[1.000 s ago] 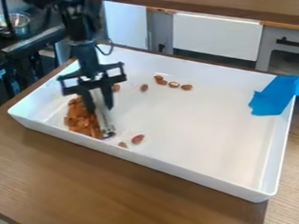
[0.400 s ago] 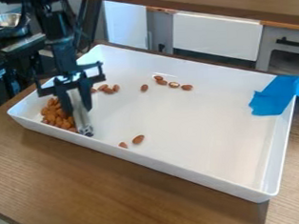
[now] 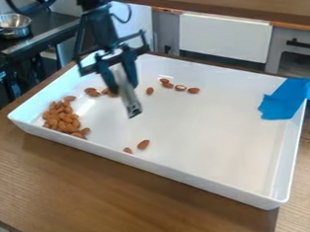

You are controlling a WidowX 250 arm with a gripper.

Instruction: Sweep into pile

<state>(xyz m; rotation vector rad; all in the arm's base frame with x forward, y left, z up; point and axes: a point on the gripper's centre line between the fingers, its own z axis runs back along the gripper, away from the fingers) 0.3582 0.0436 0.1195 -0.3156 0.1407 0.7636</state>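
Observation:
My gripper (image 3: 121, 76) hangs over the left half of the white tray (image 3: 205, 134), shut on a pale, flat sweeping tool (image 3: 128, 94) that points down and appears raised off the tray floor. A pile of brown almonds (image 3: 62, 120) lies at the tray's left end. Several almonds (image 3: 92, 92) sit just behind the pile, partly covered by the gripper. Farther right along the back are a single almond (image 3: 149, 91) and a short row of almonds (image 3: 180, 87). Two more almonds (image 3: 143, 144) lie near the front wall.
Blue tape (image 3: 283, 100) covers part of the tray's right rim. The tray stands on a brown wooden table (image 3: 123, 199). At the back left is a metal bowl (image 3: 11, 26) on a dark counter, and a wooden shelf (image 3: 230, 2) runs across the back.
The gripper and tool first moved left against the pile, then rose and moved right, away from it. The pile sits farther left and more of it shows; the almonds at front and back right stayed put.

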